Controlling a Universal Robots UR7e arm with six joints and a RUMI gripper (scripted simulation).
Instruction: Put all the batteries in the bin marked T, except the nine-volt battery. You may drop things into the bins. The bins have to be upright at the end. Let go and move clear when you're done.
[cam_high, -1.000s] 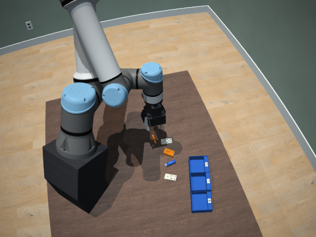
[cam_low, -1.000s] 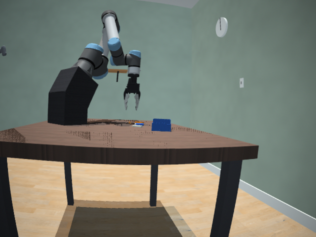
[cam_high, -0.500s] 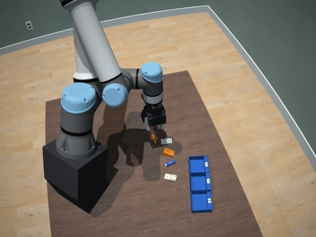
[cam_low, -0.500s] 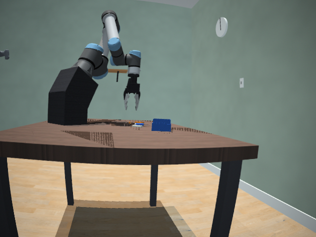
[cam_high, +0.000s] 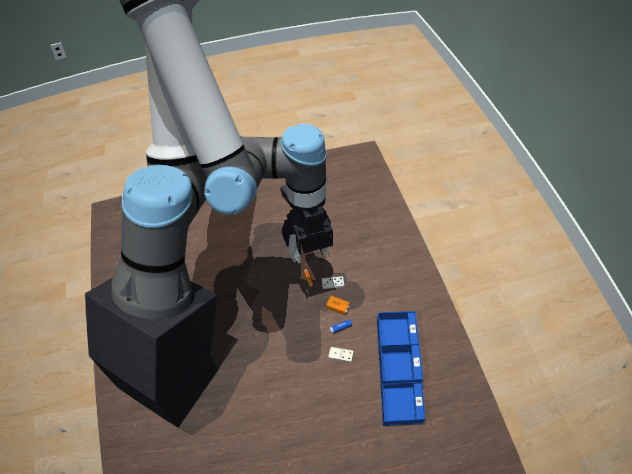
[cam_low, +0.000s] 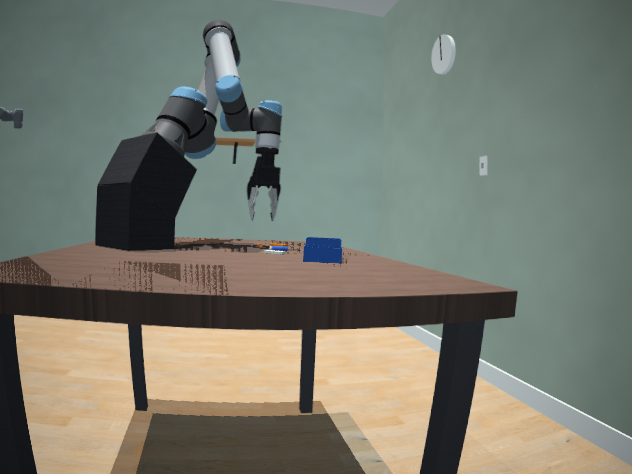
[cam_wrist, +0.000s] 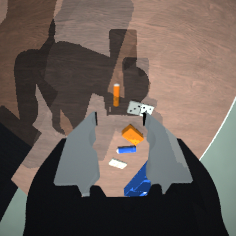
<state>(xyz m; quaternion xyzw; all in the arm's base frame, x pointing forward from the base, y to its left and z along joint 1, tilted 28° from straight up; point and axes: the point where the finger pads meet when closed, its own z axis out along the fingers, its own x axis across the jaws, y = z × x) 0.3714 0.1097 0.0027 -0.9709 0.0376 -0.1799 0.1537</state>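
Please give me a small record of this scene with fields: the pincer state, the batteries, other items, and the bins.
pincer: pincer part open, holds nothing, above the table
round batteries: orange battery below the pincer; blue battery lying flat
nine-volt: orange block between them
other items: grey domino; white domino
bins: three blue bins in a row, upright, nothing seen inside

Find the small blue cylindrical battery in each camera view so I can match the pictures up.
Top view: the small blue cylindrical battery lies on the brown table, left of the row of blue bins.
Exterior view: a thin blue sliver just left of the bins.
Wrist view: between the tool's grey fingers, below the orange block-shaped battery, at.
Shared landmark: the blue bins.
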